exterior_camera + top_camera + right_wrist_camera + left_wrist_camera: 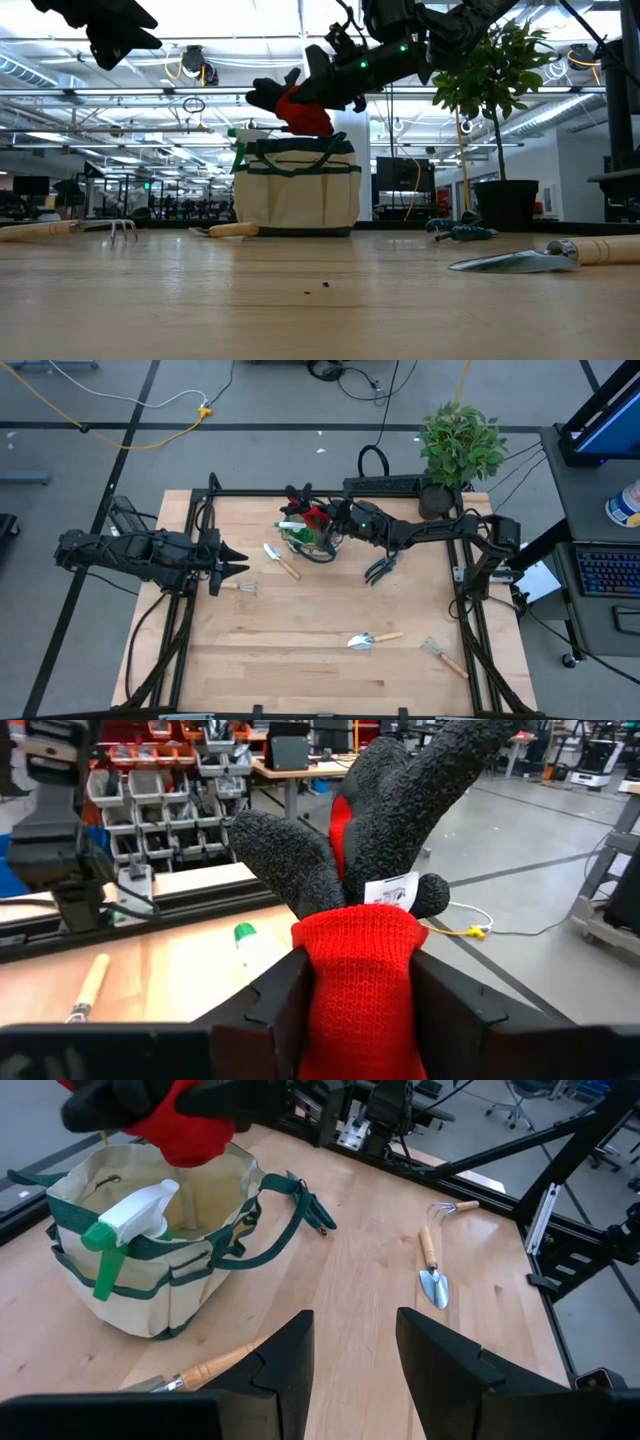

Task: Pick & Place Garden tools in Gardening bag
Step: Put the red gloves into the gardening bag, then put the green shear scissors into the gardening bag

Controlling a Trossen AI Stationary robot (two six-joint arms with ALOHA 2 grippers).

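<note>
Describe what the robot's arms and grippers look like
Both arms are dark, jointed and chunky, with black cables trailing from their bases. The left gripper ends in two pointed black fingers, flat and angular. The right gripper has matching black fingers; small green lights glow near its wrist.

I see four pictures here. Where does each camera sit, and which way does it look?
High view: overhead, straight down on the wooden table; both dark arms show.
Low view: table height, looking level across to the round beige fabric bag with green trim; both arms enter from above.
Left wrist view: on the left arm, facing the bag; open left pincer shows.
Right wrist view: on the right arm, facing outward; right pincer grips the red-and-black knit glove.
Shared: all four show the glove; the first three also show the bag.
</note>
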